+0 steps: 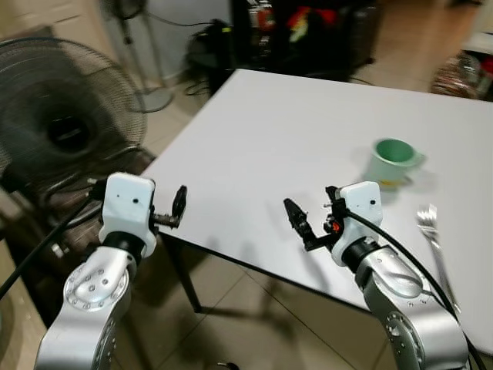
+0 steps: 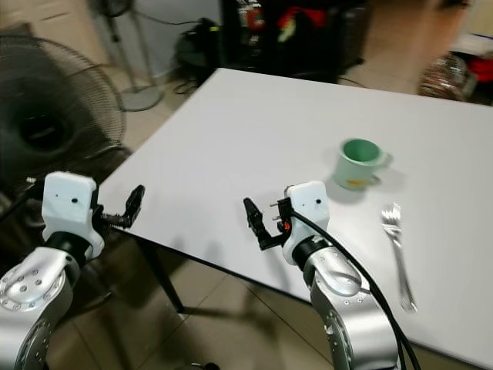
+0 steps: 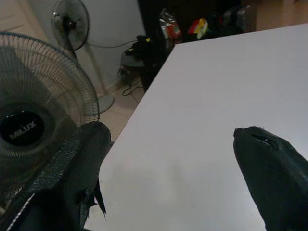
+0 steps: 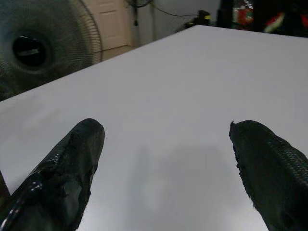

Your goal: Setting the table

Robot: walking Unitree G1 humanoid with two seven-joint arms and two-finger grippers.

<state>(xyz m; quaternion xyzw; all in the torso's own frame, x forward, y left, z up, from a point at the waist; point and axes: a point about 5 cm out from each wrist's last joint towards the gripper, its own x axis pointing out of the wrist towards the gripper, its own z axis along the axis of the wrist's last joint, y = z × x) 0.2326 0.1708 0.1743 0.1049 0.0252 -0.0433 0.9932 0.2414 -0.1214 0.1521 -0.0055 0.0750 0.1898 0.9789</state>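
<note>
A white table (image 1: 277,146) stands in front of me. On its right side a green mug (image 1: 393,160) sits upright with its handle to the right. A silver fork (image 1: 433,231) lies nearer the front edge, right of the mug. My left gripper (image 1: 176,208) is open and empty at the table's near left corner, just off the edge. My right gripper (image 1: 299,222) is open and empty too, low over the front edge and well left of the mug. The right wrist view has both fingers (image 4: 67,173) spread over bare tabletop.
A large dark floor fan (image 1: 65,123) stands close on the left, with a second standing fan (image 1: 135,46) farther back. Dark furniture with clutter (image 1: 300,35) lines the far side. A table leg (image 1: 182,271) drops to the tiled floor below the near corner.
</note>
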